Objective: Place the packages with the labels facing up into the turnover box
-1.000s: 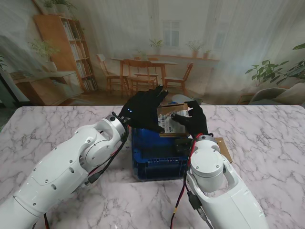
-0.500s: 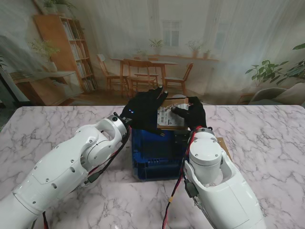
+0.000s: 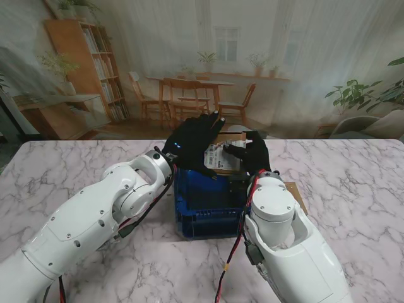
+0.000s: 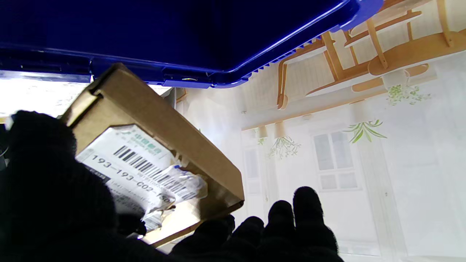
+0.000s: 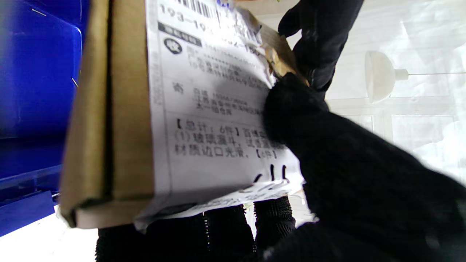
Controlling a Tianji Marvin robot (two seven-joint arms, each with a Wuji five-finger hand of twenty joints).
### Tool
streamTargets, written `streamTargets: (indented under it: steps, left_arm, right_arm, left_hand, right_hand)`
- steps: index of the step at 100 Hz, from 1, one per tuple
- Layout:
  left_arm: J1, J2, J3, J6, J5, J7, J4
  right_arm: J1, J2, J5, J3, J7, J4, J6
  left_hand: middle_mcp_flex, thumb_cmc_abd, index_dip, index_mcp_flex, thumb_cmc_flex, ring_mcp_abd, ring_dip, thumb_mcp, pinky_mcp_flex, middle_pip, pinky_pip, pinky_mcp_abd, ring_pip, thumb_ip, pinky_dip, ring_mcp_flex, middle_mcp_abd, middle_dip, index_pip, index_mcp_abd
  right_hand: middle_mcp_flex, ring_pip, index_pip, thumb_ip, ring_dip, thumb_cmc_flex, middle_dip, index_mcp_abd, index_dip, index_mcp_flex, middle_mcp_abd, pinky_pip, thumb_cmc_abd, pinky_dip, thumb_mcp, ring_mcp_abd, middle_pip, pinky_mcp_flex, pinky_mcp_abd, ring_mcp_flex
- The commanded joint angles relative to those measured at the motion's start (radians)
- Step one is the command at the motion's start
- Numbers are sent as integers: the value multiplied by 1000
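**Holding a cardboard package over the blue box, label visible**

Holding the brown cardboard package are both black-gloved hands, and it hangs over the far end of the blue turnover box, not yet resting inside. The white shipping label with barcodes and printed text shows on the face turned toward the stand camera; one corner of the label is crumpled and peels a little from the cardboard. In the left wrist view the package is tilted, with the blue rim of the box close beside it.

The right hand grips the package on its right side: the thumb presses on the label face, and other fingers wrap around the right edge of the package. The left hand touches the package on its left side, with the fingers spread and reaching over the far edge; its fingertips stand free beyond the package corner.

The box stands in the middle of the white marble table, between the two white arms. A second flat piece of cardboard lies on the table just right of the box, partly hidden by the right arm.
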Motion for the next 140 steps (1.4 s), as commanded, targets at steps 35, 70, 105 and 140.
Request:
streamTargets:
  steps: [35, 70, 105, 140]
  left_arm:
    - [-48, -12, 54, -1, 1, 55, 78]
    - [-58, -3, 61, -50, 34, 56, 80]
    - [-77, 0, 94, -24, 79, 86, 103]
    - [-59, -13, 71, -58, 23, 138, 115]
  right_arm:
    - [-9, -3, 47, -4, 28, -27, 17]
    - [-3, -11, 98, 1, 11, -29, 32]
    - [-9, -14, 147, 10, 3, -45, 51]
    - [-5, -14, 143, 11, 12, -41, 72]
  left_hand:
    - [13, 92, 399, -21, 373, -85, 438, 224, 63, 142, 234, -82, 189, 244, 231, 169, -135, 476, 76, -70]
    - [-18, 8, 139, -11, 141, -46, 290, 75, 18, 15, 155, -60, 56, 49, 222, 99, -106, 193, 10, -59]
    - [-12, 50, 177, -9, 357, -68, 246, 119, 49, 45, 194, -90, 105, 113, 183, 121, -83, 247, 31, -22]
    - [222, 132, 690, 48, 452, -124, 512, 412, 192, 400, 310, -126, 289, 272, 196, 333, -144, 532, 269, -98]
  right_hand:
    - [-13, 441, 176, 57, 96, 161, -5, -197, 47, 94, -5, 26, 126, -8, 233, -269, 50, 38, -44, 205]
    - [-13, 444, 176, 57, 93, 161, -4, -193, 44, 93, -5, 26, 129, -10, 232, -272, 49, 41, -46, 208]
    - [-13, 448, 175, 57, 92, 162, -3, -188, 42, 92, -5, 25, 128, -12, 232, -272, 49, 41, -44, 212]
    - [-21, 436, 155, 56, 85, 158, -8, -167, 27, 72, 2, 20, 137, -15, 223, -262, 36, 35, -39, 199]
